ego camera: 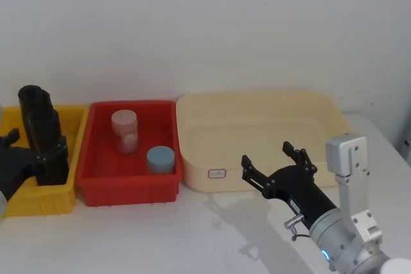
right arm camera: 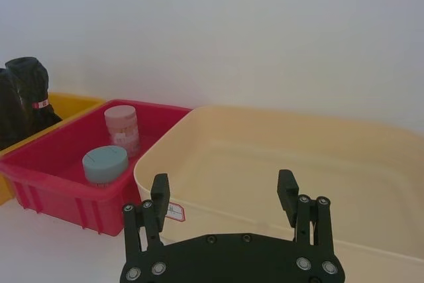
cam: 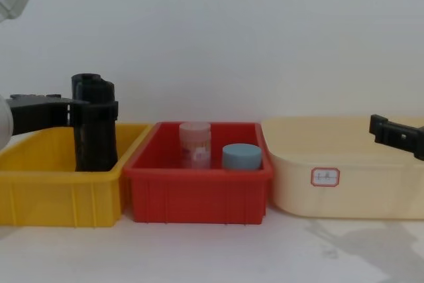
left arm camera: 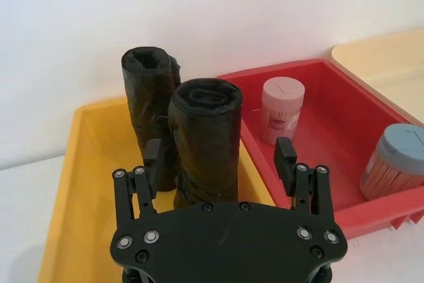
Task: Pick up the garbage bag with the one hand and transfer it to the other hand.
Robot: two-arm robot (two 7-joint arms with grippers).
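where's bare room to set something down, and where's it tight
Free: inside the cream plastic tub, and the white table between the red plastic bin and the right claw. Crowded: the yellow plastic bin, where two black garbage bag rolls stand with the open left claw around one.

The left gripper (left arm camera: 218, 157) and right gripper (right arm camera: 223, 187) are matte black, each with a broad curved palm plate (left arm camera: 225, 236) dotted with small silver screws (left arm camera: 152, 236) and two slim linked fingers (left arm camera: 141, 190) ending in flat rectangular pads (left arm camera: 285, 154). Behind the right gripper sits a silver-grey cylindrical wrist (ego camera: 331, 232) with a boxy light-grey bracket (ego camera: 347, 155), a thin wire loop (ego camera: 294, 230) and a small blue light (ego camera: 325, 255).
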